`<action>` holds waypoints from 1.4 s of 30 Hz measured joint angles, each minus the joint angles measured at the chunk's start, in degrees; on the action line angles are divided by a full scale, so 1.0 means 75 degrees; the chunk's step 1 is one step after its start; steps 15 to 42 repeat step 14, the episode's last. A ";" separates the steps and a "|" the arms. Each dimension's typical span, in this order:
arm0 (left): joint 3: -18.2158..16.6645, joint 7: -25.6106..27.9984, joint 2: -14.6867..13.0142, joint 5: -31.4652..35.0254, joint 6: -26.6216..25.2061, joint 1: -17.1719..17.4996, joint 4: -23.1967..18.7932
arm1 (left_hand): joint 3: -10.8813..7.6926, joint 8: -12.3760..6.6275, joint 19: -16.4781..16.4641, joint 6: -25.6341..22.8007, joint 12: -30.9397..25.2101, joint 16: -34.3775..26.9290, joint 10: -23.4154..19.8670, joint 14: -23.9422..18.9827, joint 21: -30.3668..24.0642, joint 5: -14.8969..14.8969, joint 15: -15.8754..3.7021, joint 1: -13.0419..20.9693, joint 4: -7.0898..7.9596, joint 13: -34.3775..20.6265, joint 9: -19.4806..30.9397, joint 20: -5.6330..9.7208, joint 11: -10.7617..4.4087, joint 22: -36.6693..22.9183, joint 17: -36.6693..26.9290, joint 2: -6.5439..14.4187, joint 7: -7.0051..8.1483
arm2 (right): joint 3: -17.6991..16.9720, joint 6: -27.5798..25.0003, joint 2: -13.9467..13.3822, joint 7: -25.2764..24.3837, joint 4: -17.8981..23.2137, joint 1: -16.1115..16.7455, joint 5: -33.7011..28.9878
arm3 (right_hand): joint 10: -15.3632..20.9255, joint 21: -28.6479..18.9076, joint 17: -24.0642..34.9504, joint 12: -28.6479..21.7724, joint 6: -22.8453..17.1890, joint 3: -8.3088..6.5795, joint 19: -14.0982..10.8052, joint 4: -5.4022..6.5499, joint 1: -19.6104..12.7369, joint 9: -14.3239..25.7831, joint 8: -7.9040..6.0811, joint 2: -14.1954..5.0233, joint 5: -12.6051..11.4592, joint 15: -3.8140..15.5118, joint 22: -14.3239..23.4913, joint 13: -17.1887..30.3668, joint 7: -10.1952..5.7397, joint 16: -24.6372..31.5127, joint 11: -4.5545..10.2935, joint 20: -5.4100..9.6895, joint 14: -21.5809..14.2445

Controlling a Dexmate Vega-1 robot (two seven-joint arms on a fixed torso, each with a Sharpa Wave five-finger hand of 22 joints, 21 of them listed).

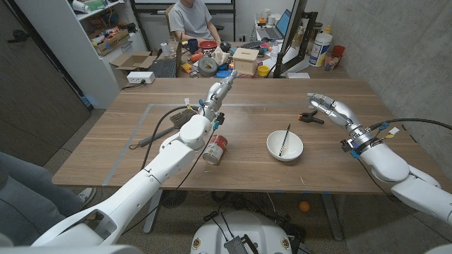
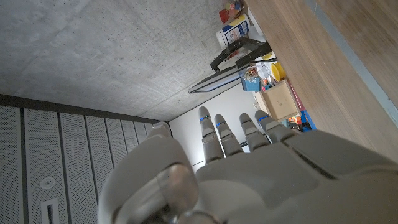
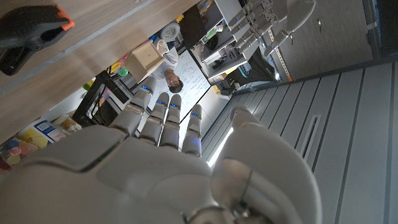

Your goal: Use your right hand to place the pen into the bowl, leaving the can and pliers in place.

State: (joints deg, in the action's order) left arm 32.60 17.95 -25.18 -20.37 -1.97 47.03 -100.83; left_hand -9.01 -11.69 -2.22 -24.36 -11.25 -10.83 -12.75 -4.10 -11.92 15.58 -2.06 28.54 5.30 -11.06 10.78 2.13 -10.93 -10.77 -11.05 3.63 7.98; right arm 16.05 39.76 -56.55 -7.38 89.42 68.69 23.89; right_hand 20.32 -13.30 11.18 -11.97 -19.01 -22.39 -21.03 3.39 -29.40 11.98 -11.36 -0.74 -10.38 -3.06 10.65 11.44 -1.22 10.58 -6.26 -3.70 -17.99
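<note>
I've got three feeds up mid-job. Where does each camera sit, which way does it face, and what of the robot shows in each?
Head view: on the robot's head, looking down at the table; both arms, left hand, right hand, bowl holding the pen, can.
Left wrist view: behind the left hand, facing the cluttered room beyond the table.
Right wrist view: behind the right hand, facing the same way.
Shared: pliers show in head and right wrist views.
</note>
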 measured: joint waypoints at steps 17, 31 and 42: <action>0.0270 -0.0113 0.0182 0.0248 -0.0016 -0.0090 -0.0082 | 0.0000 0.0000 0.0000 0.0000 0.0000 0.0000 0.0000 0.0000 0.0000 0.0000 0.0000 0.0000 0.0000 0.0000 0.0000 0.0000 0.0000 0.0000 0.0000 0.0000 0.0000 | -0.0748 0.0006 0.0461 0.1125 0.0171 0.0542 0.1395 | -0.0056 0.0081 0.0001 0.0000 0.0040 0.0034 0.0047 0.0034 0.0119 0.0001 0.0000 -0.0004 0.0000 -0.0082 0.0001 0.0001 0.0041 0.0000 -0.0056 -0.0046 0.0082; 0.0270 -0.0113 0.0182 0.0248 -0.0016 -0.0090 -0.0082 | 0.0000 0.0000 0.0000 0.0000 0.0000 0.0000 0.0000 0.0000 0.0000 0.0000 0.0000 0.0000 0.0000 0.0000 0.0000 0.0000 0.0000 0.0000 0.0000 0.0000 0.0000 | -0.0748 0.0006 0.0461 0.1125 0.0171 0.0542 0.1395 | -0.0056 0.0081 0.0001 0.0000 0.0040 0.0034 0.0047 0.0034 0.0119 0.0001 0.0000 -0.0004 0.0000 -0.0082 0.0001 0.0001 0.0041 0.0000 -0.0056 -0.0046 0.0082; 0.0270 -0.0113 0.0182 0.0248 -0.0016 -0.0090 -0.0082 | 0.0000 0.0000 0.0000 0.0000 0.0000 0.0000 0.0000 0.0000 0.0000 0.0000 0.0000 0.0000 0.0000 0.0000 0.0000 0.0000 0.0000 0.0000 0.0000 0.0000 0.0000 | -0.0748 0.0006 0.0461 0.1125 0.0171 0.0542 0.1395 | -0.0056 0.0081 0.0001 0.0000 0.0040 0.0034 0.0047 0.0034 0.0119 0.0001 0.0000 -0.0004 0.0000 -0.0082 0.0001 0.0001 0.0041 0.0000 -0.0056 -0.0046 0.0082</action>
